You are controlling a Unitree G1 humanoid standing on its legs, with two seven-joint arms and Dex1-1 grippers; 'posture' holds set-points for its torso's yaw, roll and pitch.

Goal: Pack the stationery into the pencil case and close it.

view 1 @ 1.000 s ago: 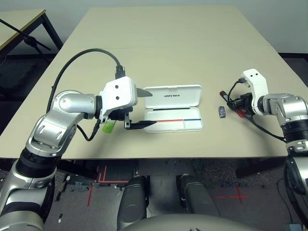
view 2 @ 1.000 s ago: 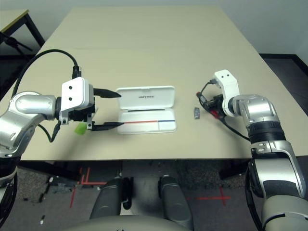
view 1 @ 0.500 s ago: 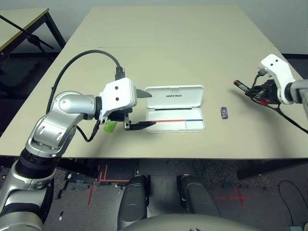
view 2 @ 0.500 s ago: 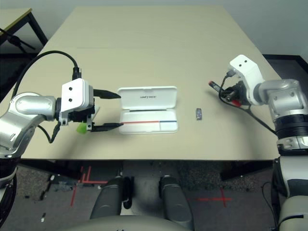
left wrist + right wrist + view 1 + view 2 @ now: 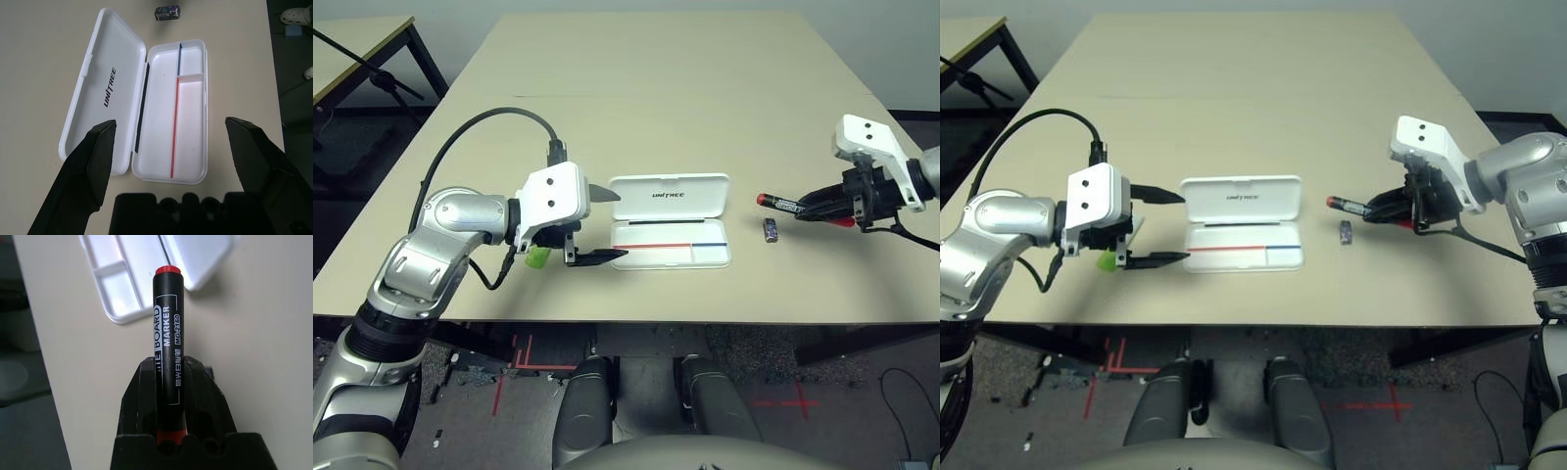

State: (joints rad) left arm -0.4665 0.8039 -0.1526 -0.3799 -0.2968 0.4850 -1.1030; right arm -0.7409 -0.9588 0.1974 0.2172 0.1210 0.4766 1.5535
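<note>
From the head camera I see the pencil case [image 5: 670, 221] lying open at the centre of the beige counter [image 5: 666, 88], its lid flat toward the top of the frame and the tray with the red-and-blue line nearer me. My left gripper [image 5: 604, 224] sits at the left of centre, just off the case's left end, fingers [image 5: 93, 161] spread wide with nothing between them; in the left wrist view they frame the open case from either side. Tucked behind that gripper, low on its left side, a bit of the lime-green highlighter [image 5: 537, 258] peeks out on the counter. My right gripper [image 5: 822, 208] is at the right of the frame, raised off the counter, clenched on the red marker [image 5: 783, 204], which sticks out level toward the case with its red tip pointing left. In the right wrist view the marker [image 5: 166, 338] runs straight out between the black fingers [image 5: 139, 401], its black label facing up. The small stubby dark piece [image 5: 770, 230] lies on the counter just right of the case's tray, below the marker's tip.
</note>
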